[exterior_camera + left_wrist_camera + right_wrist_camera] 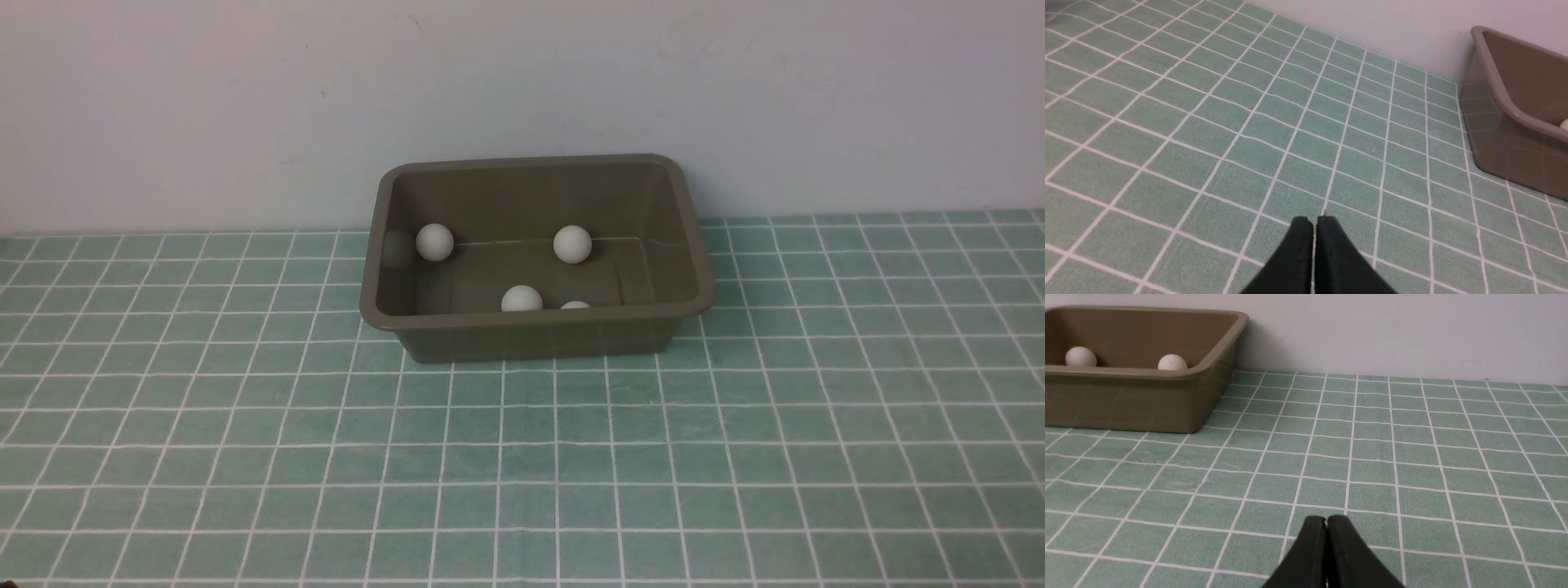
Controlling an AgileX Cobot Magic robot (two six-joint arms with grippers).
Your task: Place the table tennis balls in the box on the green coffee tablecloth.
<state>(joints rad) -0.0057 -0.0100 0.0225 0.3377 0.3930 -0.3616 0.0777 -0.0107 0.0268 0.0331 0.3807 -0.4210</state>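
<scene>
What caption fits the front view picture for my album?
Four white balls sit inside the brown box on the green checked cloth.

Green coffee tablecloth (pixel 245 425) under the box (pixel 535 333).

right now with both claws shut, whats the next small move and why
Probably none beyond holding still: four table tennis balls show inside the box, none lie on the green tablecloth, and the left claw and right claw are shut and empty. A fifth may hide behind the near wall.
</scene>
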